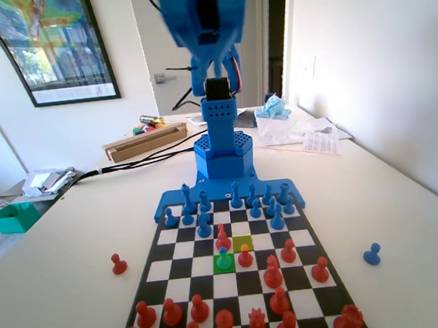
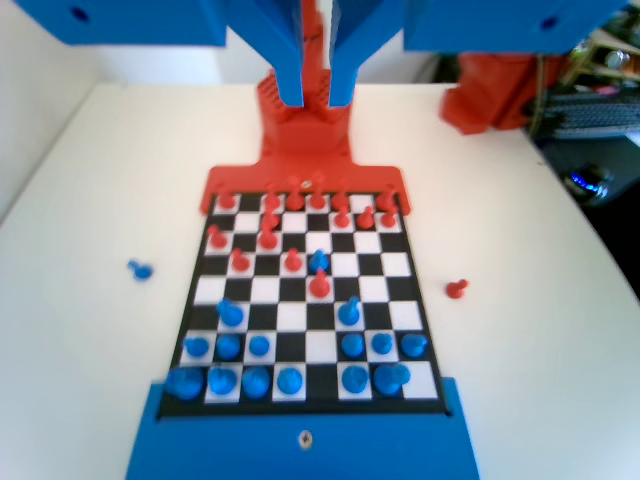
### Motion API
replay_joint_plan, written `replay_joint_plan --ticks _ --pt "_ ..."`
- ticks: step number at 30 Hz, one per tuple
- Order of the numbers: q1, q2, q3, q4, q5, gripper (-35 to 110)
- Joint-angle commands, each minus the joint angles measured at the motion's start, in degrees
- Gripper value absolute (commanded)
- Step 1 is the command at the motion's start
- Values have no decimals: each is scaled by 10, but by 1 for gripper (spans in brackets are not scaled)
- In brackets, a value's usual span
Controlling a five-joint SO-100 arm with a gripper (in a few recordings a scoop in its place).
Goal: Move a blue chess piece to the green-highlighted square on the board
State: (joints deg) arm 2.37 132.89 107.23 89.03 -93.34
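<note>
While the arm's raised high over its end of the board, here's the rundown:

gripper (image 2: 316, 95): hanging from the top edge of the wrist view, well above everything. Jaws sit close w/ a thin gap between them, nothing in there, so I'd call it closed on nothing. Fixed view is too blurry up there to confirm.

blue chess piece (image 1: 224, 259): small blue pawn standing upright on the green-highlighted square (image 1: 217, 268), mid-board. In the wrist view it's the lone blue pawn (image 2: 319, 261) among the reds.

why it sits there: prob bc that's the target sq. Pawn's on it, gripper's up and clear, so imo the move looks done, or as good as.

yellow-green square (image 1: 243, 242): just beside the green one, diagonally toward the arm. Empty. My guess is it marks where the pawn came from, can't prove it tho.

neighbours: red pawn (image 1: 245, 256) right next door to the right in the fixed view, another red piece (image 1: 223, 236) just behind. Tight spot, any re-grab risks a knock.

board (image 1: 304, 237): joined to the blue base, blue pieces crowd the arm's end, reds the near end.

strays: red pawn (image 1: 118, 263) off-board on the left, blue pawn (image 1: 373, 254) off-board on the right in the fixed view. Captured ones parked aside, I'd guess.

writing/brands: framed poster (image 1: 52, 40) on the wall has small print along its bottom, too tiny to read. No readable labels on arm or board.
</note>
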Motion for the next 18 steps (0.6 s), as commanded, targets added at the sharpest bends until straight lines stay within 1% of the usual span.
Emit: replay_joint_plan --ticks 1,5,10,18 --pt "-14 123 43 18 -22 4" --pt "-33 203 88 35 -33 3" --pt "-46 297 150 25 -40 3" --pt "-51 359 176 25 -54 1"
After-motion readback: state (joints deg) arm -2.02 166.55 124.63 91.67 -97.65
